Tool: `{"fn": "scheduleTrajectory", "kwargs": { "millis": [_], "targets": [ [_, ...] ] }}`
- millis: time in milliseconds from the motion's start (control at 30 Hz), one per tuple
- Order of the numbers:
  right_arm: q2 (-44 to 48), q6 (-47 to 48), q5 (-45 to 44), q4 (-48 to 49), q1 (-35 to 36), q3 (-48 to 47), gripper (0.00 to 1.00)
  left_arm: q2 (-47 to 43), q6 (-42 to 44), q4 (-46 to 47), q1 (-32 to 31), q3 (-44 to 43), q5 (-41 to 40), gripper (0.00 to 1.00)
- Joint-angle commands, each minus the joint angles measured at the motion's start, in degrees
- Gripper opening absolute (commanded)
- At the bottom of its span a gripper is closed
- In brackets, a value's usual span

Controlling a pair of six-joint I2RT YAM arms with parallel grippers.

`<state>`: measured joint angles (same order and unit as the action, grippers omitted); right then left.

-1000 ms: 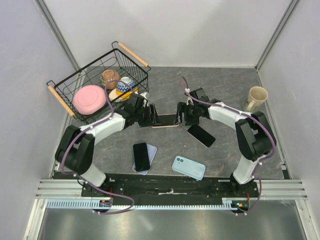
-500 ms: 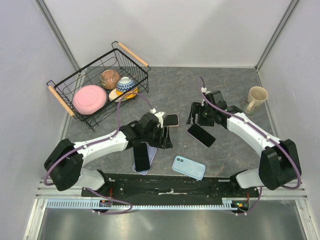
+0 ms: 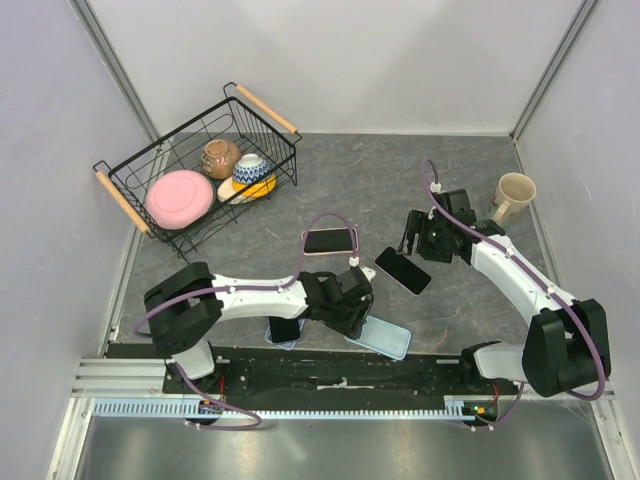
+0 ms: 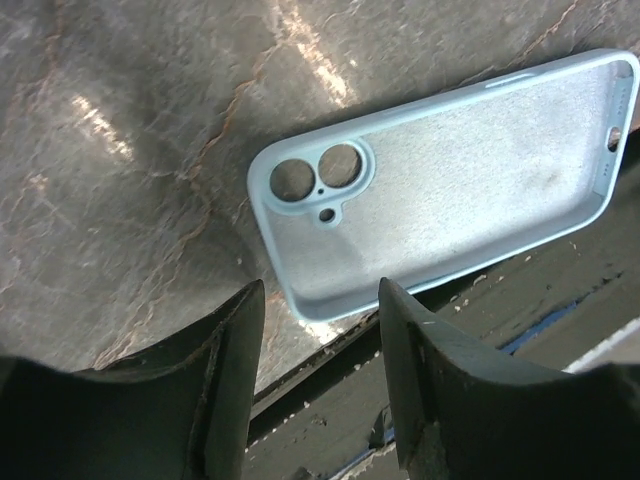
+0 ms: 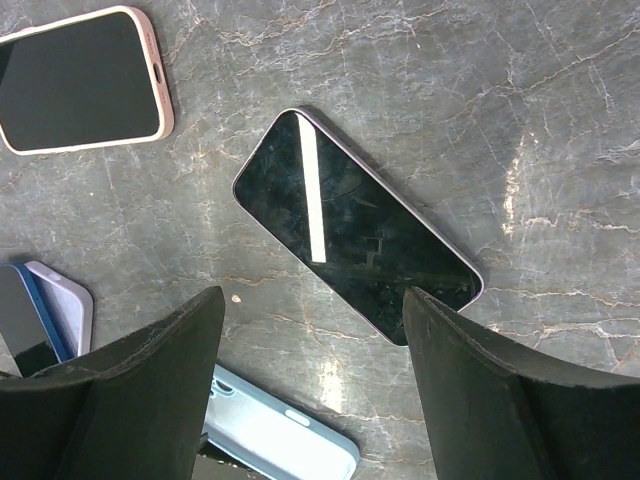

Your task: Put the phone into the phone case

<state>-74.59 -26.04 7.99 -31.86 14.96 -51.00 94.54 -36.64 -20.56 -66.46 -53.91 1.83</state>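
Glossy black rectangular phone [image 5: 355, 225] flat, screen up, close beyond matte light-blue rubbery case [image 4: 450, 185], lying empty with hollow side up. Left gripper [image 4: 320, 290] over case's lens-hole end, fingers parted, empty; right gripper [image 5: 312, 300] above phone, spread wide, empty. Pink-rimmed phone [image 3: 330, 241] farther beyond case.

We saw the phone [image 5: 355, 225] lying flat and screen up on the table [image 5: 560, 120], a bare dark slab with rounded corners, set diagonally. The case [image 4: 440, 190], pale blue and empty, lay open side up by the table's near edge, its camera holes showing, apart from the phone.
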Motion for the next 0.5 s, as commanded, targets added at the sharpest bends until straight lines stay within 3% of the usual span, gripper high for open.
{"fn": "scheduleTrajectory", "kwargs": {
  "millis": [0, 300, 400, 467],
  "targets": [
    [1.64, 0.99, 0.36, 0.13, -0.55, -0.06, 0.79, 3.36, -0.62, -3.7, -1.75, -4.62, -6.92, 0.56],
    [1.29, 1.52, 0.97, 0.21, -0.81, -0.15, 0.79, 6.79, -2.38, -6.16, -1.75, -6.56, -13.16, 0.48],
    [0.94, 1.61, 0.98, 0.13, -0.9, -0.24, 0.79, 8.9, -2.03, -8.7, -1.75, -9.71, -14.39, 0.42],
    [0.76, 1.78, 1.15, 0.04, -0.9, -0.32, 0.79, 10.39, -2.03, -9.24, -1.75, -11.56, -14.92, 0.31]
  ]
}}
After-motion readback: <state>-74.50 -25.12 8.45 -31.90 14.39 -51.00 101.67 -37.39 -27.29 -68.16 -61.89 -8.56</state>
